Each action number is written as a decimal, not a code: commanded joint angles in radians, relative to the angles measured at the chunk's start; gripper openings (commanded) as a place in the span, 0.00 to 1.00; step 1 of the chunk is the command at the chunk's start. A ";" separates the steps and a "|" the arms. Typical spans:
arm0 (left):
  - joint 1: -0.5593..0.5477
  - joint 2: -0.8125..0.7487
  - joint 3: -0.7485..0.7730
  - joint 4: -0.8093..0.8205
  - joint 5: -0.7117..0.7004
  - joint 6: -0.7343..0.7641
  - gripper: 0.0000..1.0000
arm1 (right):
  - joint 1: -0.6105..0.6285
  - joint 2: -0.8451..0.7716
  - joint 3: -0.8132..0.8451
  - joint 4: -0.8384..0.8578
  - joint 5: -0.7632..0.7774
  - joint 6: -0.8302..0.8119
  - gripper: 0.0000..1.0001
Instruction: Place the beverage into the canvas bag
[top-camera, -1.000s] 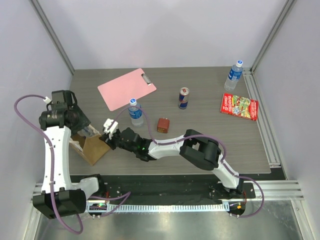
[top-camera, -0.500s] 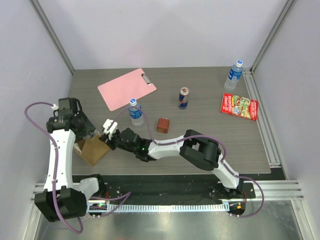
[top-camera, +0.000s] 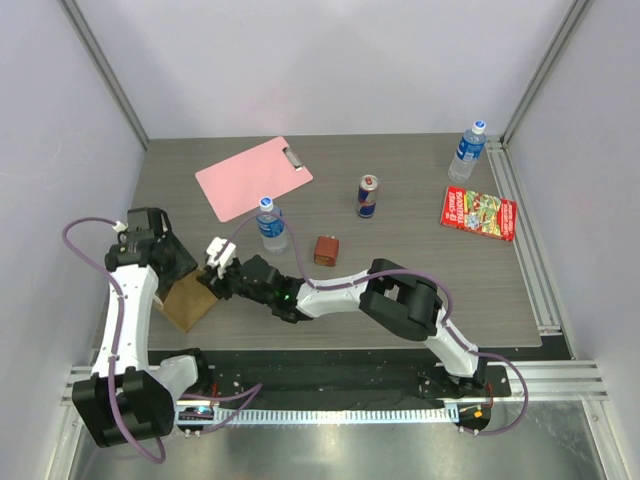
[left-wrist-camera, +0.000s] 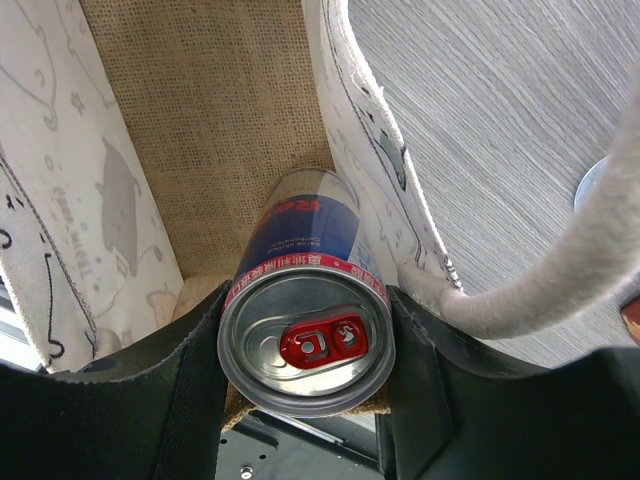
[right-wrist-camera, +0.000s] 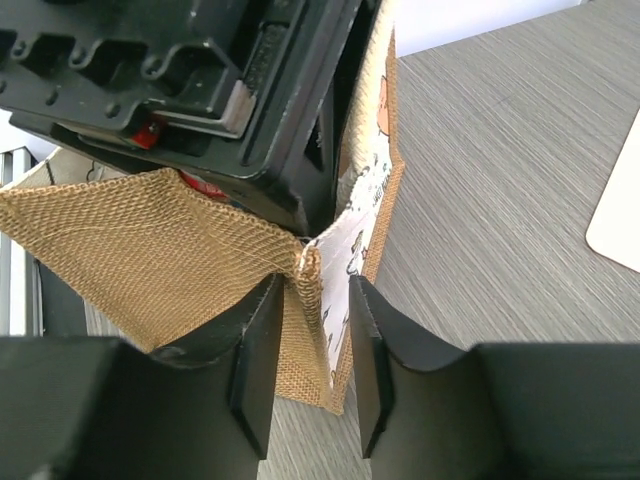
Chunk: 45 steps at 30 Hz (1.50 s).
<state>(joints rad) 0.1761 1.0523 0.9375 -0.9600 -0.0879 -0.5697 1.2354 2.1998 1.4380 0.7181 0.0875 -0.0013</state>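
Observation:
The canvas bag (top-camera: 188, 303) stands at the near left of the table, tan burlap with cream printed side panels (left-wrist-camera: 60, 200). My left gripper (top-camera: 168, 264) reaches down into its mouth and is shut on a blue and silver energy drink can (left-wrist-camera: 305, 300) with a red tab. The can is inside the bag, above the burlap bottom (left-wrist-camera: 200, 120). A cream loop handle (left-wrist-camera: 560, 280) hangs off the bag's right wall. My right gripper (top-camera: 226, 279) is partly open around the bag's corner edge (right-wrist-camera: 318, 290), a finger on each side of the burlap fold.
A water bottle (top-camera: 270, 224) stands just behind the right gripper, with a small reddish-brown box (top-camera: 325, 250) next to it. A second energy drink can (top-camera: 368, 196), a pink clipboard (top-camera: 253, 177), another water bottle (top-camera: 466, 152) and a red packet (top-camera: 478, 213) lie farther back.
My left arm has moved right and toward the near edge, down over the bag, and now covers its opening with the can inside. The right arm has not moved.

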 joint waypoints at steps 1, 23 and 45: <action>-0.001 -0.029 0.006 0.055 0.019 -0.019 0.38 | 0.004 -0.060 -0.008 0.057 0.034 -0.006 0.40; -0.001 -0.035 0.027 0.052 0.063 -0.013 0.71 | 0.039 -0.725 -0.488 -0.196 0.156 0.138 0.58; -0.397 0.100 0.498 0.044 -0.085 0.136 1.00 | 0.036 -1.515 -0.955 -0.831 0.713 0.276 1.00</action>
<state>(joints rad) -0.1108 1.1091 1.4082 -0.9878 -0.1318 -0.4706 1.2732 0.7506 0.5270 -0.0204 0.7109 0.1932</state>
